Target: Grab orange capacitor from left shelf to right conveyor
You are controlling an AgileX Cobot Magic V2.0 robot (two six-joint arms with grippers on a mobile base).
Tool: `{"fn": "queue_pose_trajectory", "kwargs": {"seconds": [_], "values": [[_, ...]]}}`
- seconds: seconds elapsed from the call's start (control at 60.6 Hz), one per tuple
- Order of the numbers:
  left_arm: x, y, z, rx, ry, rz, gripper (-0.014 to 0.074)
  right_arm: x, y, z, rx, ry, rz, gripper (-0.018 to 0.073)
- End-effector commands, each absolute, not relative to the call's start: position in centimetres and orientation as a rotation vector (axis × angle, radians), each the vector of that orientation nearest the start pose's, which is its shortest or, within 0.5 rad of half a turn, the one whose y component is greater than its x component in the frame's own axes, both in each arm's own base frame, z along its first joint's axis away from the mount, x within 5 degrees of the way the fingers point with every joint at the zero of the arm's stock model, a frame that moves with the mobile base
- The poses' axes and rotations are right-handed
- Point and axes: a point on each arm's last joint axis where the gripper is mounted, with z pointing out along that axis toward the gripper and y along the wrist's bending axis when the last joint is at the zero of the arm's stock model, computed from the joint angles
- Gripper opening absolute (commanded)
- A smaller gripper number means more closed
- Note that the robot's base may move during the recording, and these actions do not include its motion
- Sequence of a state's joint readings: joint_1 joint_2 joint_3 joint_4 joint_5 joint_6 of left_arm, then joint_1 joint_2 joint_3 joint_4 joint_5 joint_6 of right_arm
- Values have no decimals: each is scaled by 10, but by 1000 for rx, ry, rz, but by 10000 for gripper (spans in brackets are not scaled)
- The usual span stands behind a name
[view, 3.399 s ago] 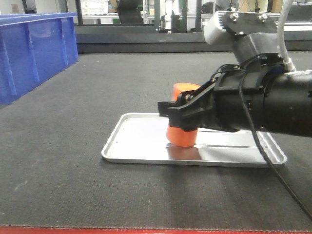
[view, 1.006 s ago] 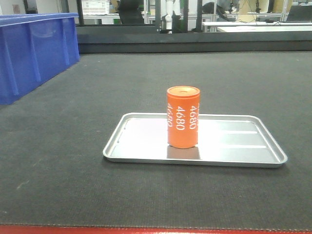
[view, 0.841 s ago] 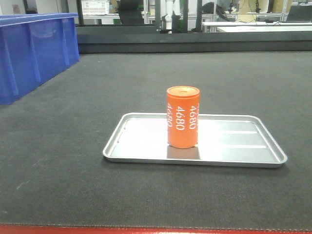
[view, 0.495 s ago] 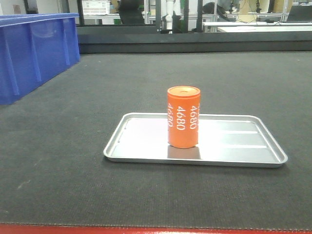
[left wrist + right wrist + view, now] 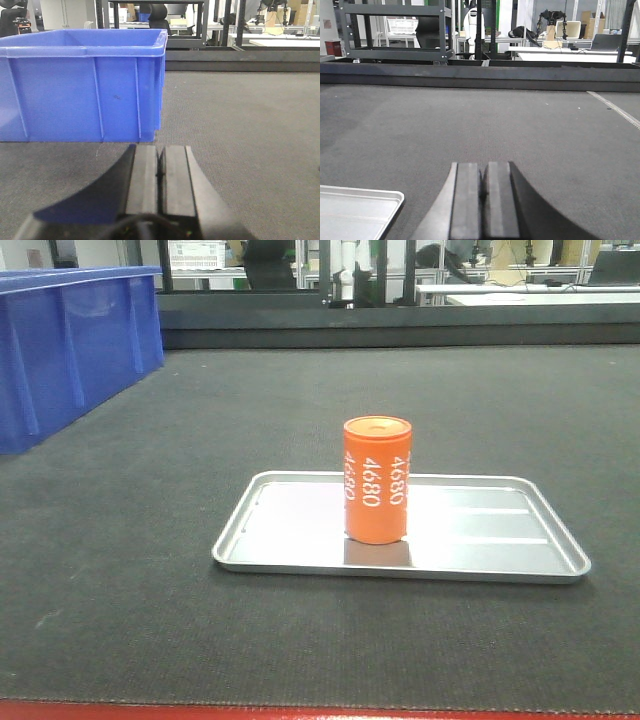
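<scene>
The orange capacitor (image 5: 377, 480), printed with white "4680", stands upright on a shallow silver tray (image 5: 500, 550) that lies on the dark conveyor belt (image 5: 150, 570) with its red front edge (image 5: 300, 711). No gripper touches it. Low over the belt, my left gripper (image 5: 160, 150) is shut and empty, facing a blue bin (image 5: 85, 85). My right gripper (image 5: 483, 167) is also shut and empty over the belt (image 5: 520, 125), with the tray's corner (image 5: 360, 207) to its lower left. The left shelf is out of view.
A large blue plastic bin (image 5: 70, 340) sits on the belt at the far left. A dark raised rail (image 5: 400, 325) bounds the belt's far side, with racks and desks behind it.
3.4 s ago the right gripper was around the capacitor on the tray; it has since let go and pulled out of the front view. The capacitor has stayed upright in place over the last second.
</scene>
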State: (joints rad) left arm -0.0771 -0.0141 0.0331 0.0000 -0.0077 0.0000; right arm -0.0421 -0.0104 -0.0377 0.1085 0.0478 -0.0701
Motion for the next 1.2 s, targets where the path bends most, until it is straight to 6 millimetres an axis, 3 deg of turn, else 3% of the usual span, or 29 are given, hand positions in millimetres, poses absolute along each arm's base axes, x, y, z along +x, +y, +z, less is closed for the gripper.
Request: {"fn": "queue_pose_trajectory", "kwargs": {"seconds": [0.0, 0.363, 0.627, 1.188], "values": [[56, -5, 213, 54, 1414, -73, -105, 48, -2, 240, 61, 1348, -1, 48], [56, -5, 213, 54, 1414, -73, -105, 49, -2, 236, 44, 1356, -6, 48], [56, -5, 213, 54, 1414, -73, -105, 54, -2, 215, 75, 1359, 15, 48], [56, -5, 213, 54, 1414, -73, -105, 53, -2, 216, 74, 1350, 16, 46]]}}
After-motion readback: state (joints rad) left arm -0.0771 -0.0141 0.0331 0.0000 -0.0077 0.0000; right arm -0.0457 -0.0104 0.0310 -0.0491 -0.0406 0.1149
